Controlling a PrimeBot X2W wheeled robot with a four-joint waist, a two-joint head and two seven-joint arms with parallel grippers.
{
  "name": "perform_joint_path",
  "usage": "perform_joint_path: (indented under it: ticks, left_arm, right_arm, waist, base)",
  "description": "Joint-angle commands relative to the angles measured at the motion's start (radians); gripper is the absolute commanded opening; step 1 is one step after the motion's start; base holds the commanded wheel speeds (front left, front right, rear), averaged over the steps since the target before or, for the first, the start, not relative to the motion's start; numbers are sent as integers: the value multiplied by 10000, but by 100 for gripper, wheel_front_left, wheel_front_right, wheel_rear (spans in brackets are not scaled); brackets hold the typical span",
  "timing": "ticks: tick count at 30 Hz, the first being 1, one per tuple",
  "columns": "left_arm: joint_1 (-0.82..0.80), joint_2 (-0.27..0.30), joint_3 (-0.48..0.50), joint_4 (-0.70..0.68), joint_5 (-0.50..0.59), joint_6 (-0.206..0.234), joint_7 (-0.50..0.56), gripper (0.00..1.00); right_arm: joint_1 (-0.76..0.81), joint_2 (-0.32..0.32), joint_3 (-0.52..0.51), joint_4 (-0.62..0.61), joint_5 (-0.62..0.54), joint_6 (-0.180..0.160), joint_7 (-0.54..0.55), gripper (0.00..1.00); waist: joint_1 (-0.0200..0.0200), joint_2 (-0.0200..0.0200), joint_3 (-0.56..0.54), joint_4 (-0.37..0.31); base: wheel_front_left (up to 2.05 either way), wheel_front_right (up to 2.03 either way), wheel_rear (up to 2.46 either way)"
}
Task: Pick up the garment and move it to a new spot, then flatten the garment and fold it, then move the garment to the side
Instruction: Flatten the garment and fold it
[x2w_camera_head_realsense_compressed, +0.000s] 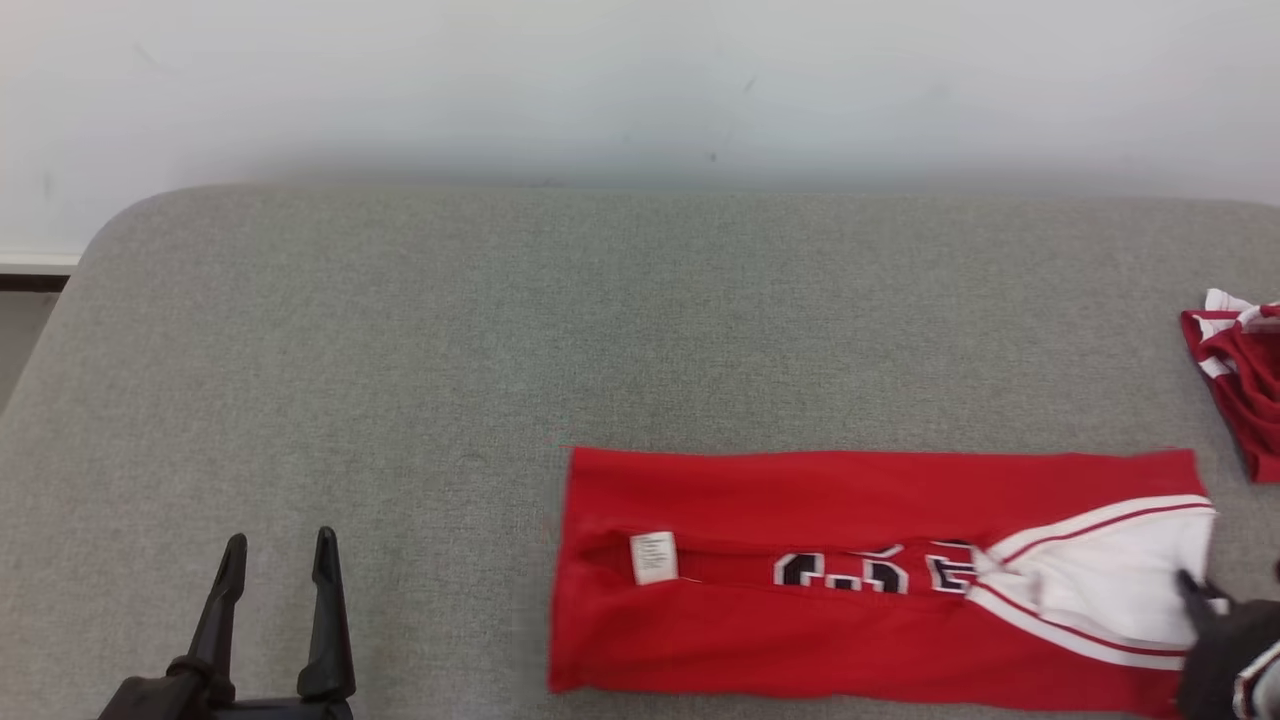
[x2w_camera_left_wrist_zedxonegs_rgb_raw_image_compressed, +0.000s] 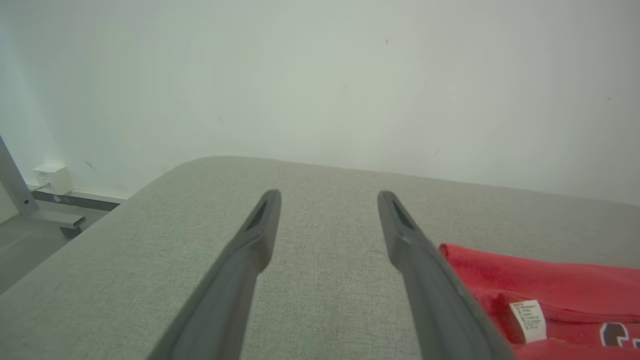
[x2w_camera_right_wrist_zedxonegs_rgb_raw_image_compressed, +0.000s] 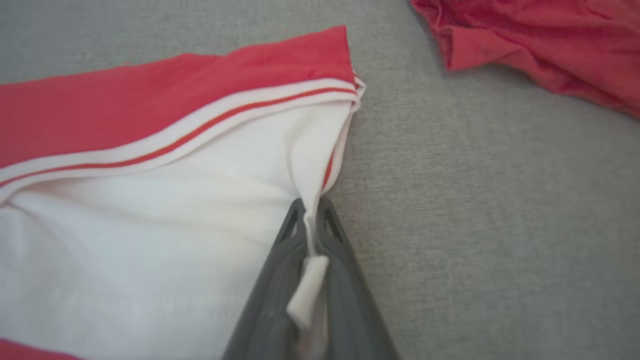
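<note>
Lying flat on the grey fabric-covered desk (x2w_camera_head_realsense_compressed: 400, 330), the red garment (x2w_camera_head_realsense_compressed: 860, 610) is folded into a long band. Its long axis runs sideways, from the right pincer (x2w_camera_head_realsense_compressed: 1205, 600) across toward the left pincer (x2w_camera_head_realsense_compressed: 280, 545). The end with the white panel and the red-and-white trim points at the right pincer; the plain red end, with a small white label (x2w_camera_head_realsense_compressed: 654, 557) just inside it, points toward the left pincer and stops apart from it.

In the right wrist view, the right pincer (x2w_camera_right_wrist_zedxonegs_rgb_raw_image_compressed: 310, 206) is closed, its two fingers pressed together on a pinch of the garment's (x2w_camera_right_wrist_zedxonegs_rgb_raw_image_compressed: 150, 200) white edge, which stands up between the tips as a thin ridge. Beyond that pincer and off to its right lies a second, crumpled red cloth (x2w_camera_right_wrist_zedxonegs_rgb_raw_image_compressed: 540, 45), apart from the band.

The left pincer (x2w_camera_left_wrist_zedxonegs_rgb_raw_image_compressed: 328, 196) stands wide open and holds nothing, fingers over bare desk. The garment's (x2w_camera_left_wrist_zedxonegs_rgb_raw_image_compressed: 550, 280) labelled end lies just to the right of its right finger. A pale wall (x2w_camera_head_realsense_compressed: 640, 80) rises past the desk's far edge.
</note>
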Motion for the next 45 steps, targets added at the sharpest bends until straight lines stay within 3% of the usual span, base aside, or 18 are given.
perform_joint_path:
  ticks: [1,7,11,19,20,29,36,45]
  left_arm:
    - [163,-15,21,-5,35,17,2,100]
    - [346,-14,-10,-27,-89,154,2,100]
    - [387,-12,-38,27,-115,166,2,100]
    - [394,-13,3,-34,-122,163,1,100]
    - [376,-12,-20,-19,-123,166,1,100]
    - [217,-13,-124,120,-156,128,1,100]
    - [115,-13,-371,223,-223,153,1,100]
    - [-203,-15,-719,394,-290,196,1,100]
  right_arm:
    - [108,-321,-80,84,66,-49,-113,0]
    - [145,-695,24,-451,300,-43,-323,0]
    - [338,-528,335,-1440,373,-41,-291,0]
    - [913,30,602,-4348,461,-40,153,0]
    - [1058,199,607,-5235,335,-40,419,0]
    - [1515,1367,767,-7477,-122,-40,1452,0]
    - [1228,2923,1614,-7486,-457,-40,1794,0]
    - [308,4150,2171,-5612,-437,-40,1262,0]
  waist:
    - [0,-1,-61,-58]
    - [0,-1,-206,-354]
    - [0,-1,-299,-567]
    - [0,-1,-345,-854]
    - [0,-1,-329,-879]
    - [0,-1,-343,-555]
    - [0,-1,-326,-54]
    - [0,-1,-111,473]
  base:
    - [0,0,0]
    - [0,0,0]
    - [0,0,0]
    - [0,0,0]
    - [0,0,0]
    - [0,0,0]
    - [0,0,0]
    - [0,0,0]
